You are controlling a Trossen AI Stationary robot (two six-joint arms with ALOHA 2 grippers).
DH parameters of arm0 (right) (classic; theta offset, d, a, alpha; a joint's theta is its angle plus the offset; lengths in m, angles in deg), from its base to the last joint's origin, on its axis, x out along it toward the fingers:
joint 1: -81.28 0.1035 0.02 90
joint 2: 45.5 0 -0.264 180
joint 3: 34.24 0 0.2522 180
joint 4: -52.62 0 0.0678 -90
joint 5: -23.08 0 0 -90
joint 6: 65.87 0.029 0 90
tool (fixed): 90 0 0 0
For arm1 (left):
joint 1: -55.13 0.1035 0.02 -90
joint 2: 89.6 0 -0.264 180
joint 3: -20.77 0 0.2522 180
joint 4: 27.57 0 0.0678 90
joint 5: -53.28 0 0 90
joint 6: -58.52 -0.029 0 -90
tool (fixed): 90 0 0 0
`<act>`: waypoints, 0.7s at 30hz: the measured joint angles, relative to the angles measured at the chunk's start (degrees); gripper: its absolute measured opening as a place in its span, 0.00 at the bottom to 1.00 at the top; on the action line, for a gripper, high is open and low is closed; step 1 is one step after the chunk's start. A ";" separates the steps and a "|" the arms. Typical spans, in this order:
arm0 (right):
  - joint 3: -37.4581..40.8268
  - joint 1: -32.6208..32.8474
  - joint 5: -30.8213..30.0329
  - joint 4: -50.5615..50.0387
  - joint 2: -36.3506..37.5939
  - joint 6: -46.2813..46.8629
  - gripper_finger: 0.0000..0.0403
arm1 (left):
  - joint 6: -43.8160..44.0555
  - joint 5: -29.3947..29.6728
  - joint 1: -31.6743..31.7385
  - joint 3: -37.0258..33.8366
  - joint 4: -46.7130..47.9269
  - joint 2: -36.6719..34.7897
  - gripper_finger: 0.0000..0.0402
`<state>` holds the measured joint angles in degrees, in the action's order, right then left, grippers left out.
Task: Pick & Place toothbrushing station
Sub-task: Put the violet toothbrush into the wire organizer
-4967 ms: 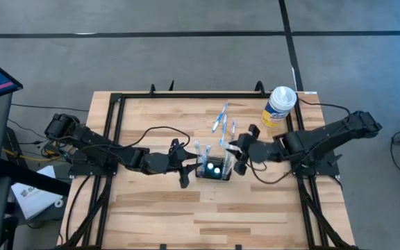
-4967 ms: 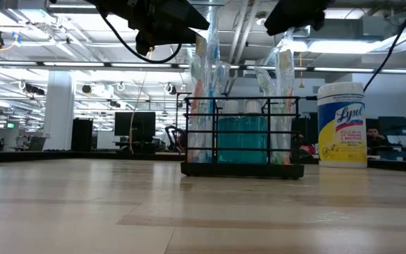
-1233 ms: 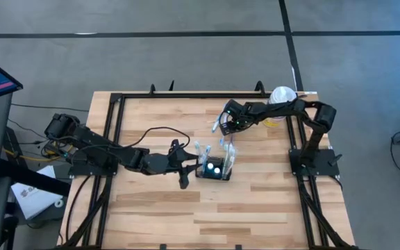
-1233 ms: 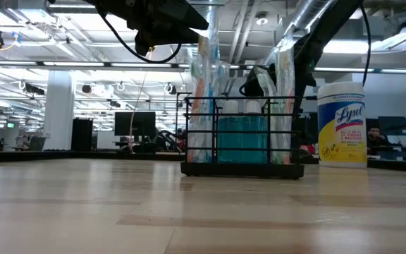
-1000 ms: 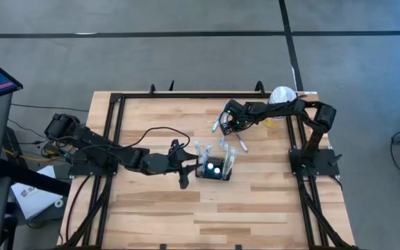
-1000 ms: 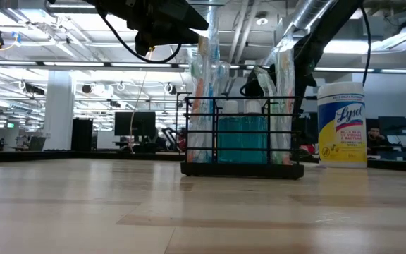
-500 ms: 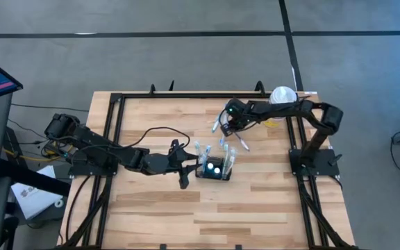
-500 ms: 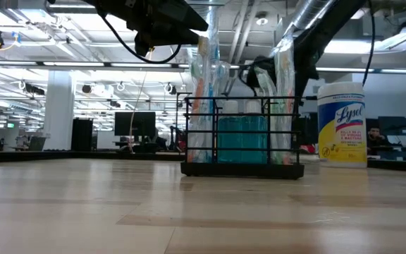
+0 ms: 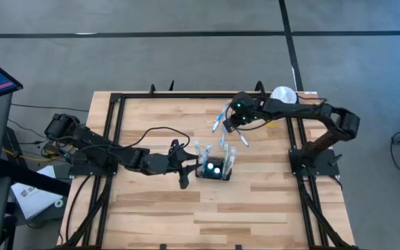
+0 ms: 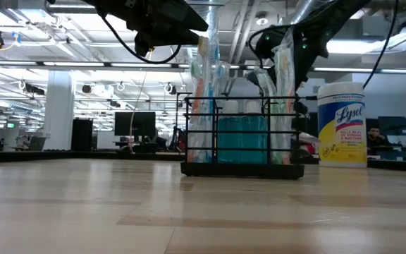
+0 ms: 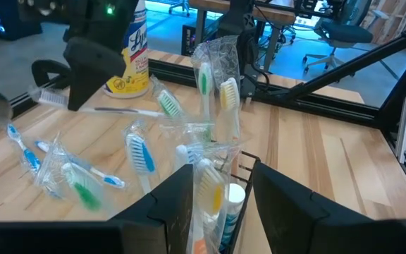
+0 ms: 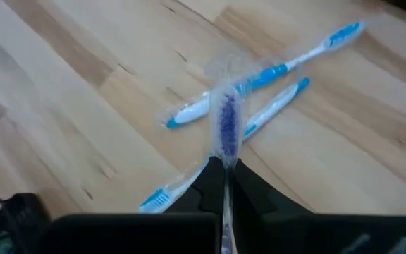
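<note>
Right gripper (image 9: 236, 122), upper centre of the high view, is pinched tight on a wrapped toothbrush (image 12: 223, 123) above the table (image 9: 158, 208). Left gripper (image 9: 188, 167) sits spread beside the toothbrushing station (image 9: 214, 169), mid-table, already bristling with brushes.

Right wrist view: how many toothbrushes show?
3. Wrapped toothbrush in the shut right claw; first loose toothbrush and second loose toothbrush side by side on the table. Others may be hidden.
</note>
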<state>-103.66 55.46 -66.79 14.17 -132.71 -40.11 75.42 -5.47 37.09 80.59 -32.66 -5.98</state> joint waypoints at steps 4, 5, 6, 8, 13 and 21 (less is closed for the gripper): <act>0.00 0.48 -0.05 -0.20 1.96 -0.93 0.00 | 0.00 0.00 0.00 0.00 0.00 0.00 0.35; 0.00 0.60 -0.05 -0.19 2.43 -0.94 0.00 | 0.00 0.00 0.00 0.00 0.00 0.00 0.35; 0.00 0.74 -0.05 -0.11 2.83 -0.92 0.00 | 0.02 0.00 0.00 0.00 0.00 0.00 0.35; 0.00 0.76 -0.05 -0.17 3.65 -0.99 0.00 | 0.02 0.00 0.00 0.00 0.00 0.00 0.35; 0.00 1.96 -0.16 -0.17 5.83 -2.93 0.00 | 0.02 0.00 0.00 0.00 0.27 0.00 0.35; 5.42 3.30 0.53 6.58 12.67 -2.19 0.00 | 0.04 0.00 0.00 -0.69 0.25 0.00 0.35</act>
<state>-98.24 58.76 -66.27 20.75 -120.04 -42.30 75.47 -5.47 37.09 79.90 -32.42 -5.98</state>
